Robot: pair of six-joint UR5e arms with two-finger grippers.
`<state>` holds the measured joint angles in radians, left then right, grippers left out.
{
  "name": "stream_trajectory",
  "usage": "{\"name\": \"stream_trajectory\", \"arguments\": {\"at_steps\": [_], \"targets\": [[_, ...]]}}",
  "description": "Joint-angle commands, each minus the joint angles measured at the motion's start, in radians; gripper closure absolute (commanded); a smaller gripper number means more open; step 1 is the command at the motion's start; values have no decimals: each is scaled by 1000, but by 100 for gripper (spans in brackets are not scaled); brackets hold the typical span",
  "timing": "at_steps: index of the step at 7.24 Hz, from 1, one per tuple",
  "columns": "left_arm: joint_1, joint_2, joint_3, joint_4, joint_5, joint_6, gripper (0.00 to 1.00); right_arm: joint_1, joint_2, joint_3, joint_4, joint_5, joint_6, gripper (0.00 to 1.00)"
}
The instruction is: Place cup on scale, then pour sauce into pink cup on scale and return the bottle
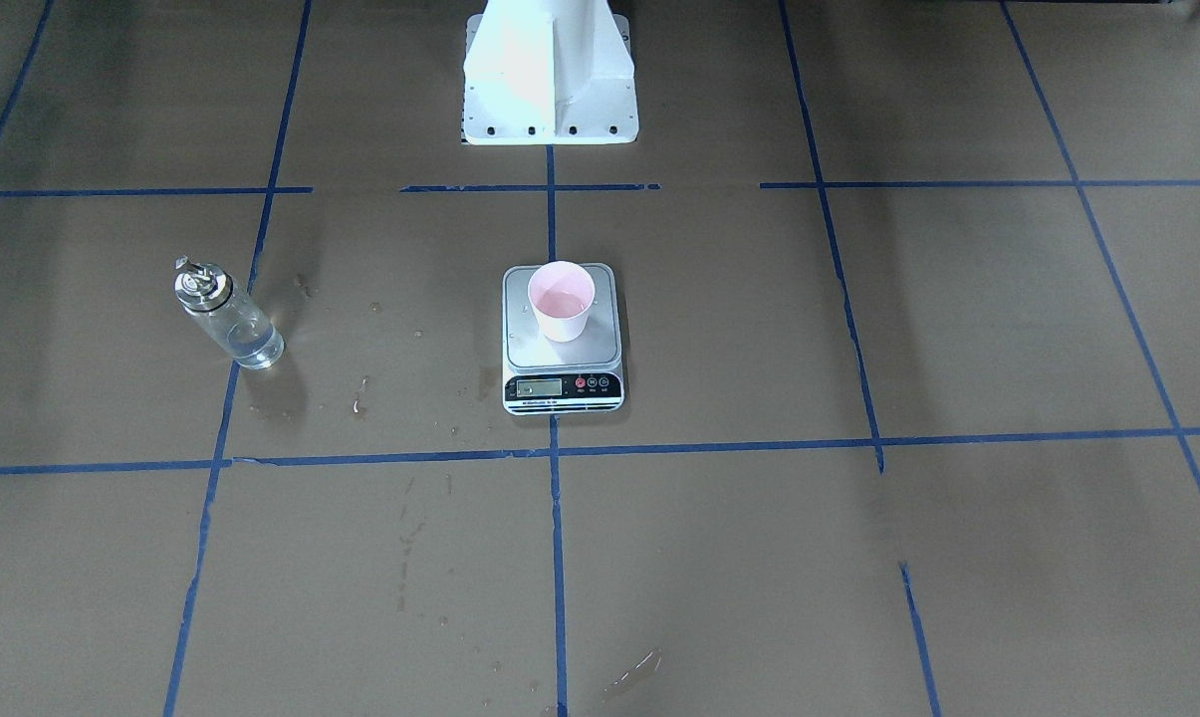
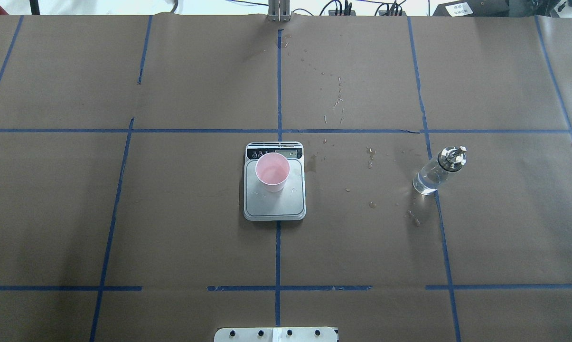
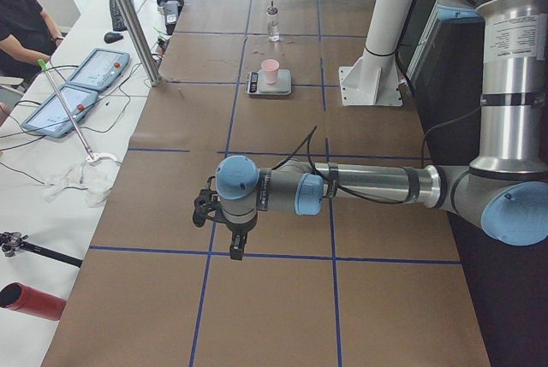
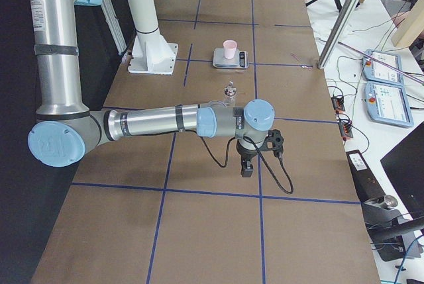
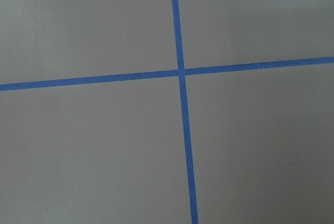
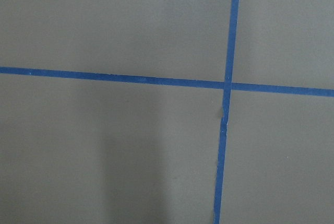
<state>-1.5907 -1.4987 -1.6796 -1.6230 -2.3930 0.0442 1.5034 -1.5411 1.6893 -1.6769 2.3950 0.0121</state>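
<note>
Left gripper (image 3: pixel 235 252) and right gripper (image 4: pixel 246 170) far from scale (image 2: pixel 275 207); open or closed, cannot tell. Cup (image 2: pixel 272 172) on scale, bottle (image 2: pixel 435 174) well apart.

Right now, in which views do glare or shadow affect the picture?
Exterior front-facing: the robot base is blown out white, and the bottle casts a soft shadow on the table. Right wrist-mounted: a dim shadow darkens the lower left.
</note>
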Motion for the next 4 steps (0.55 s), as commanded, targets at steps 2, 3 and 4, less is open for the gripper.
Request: {"name": "stream_trajectory", "arguments": {"at_steps": [2,3,4], "targets": [[0,0,-2,0,0,0,0,0,-2,-10,-1,36,3,0],[0,0,1,0,0,0,0,0,-11,-10,-3,61,0,0],[0,0,4,0,-2,0,0,1,-19,-14,-1,61,0,0]]}}
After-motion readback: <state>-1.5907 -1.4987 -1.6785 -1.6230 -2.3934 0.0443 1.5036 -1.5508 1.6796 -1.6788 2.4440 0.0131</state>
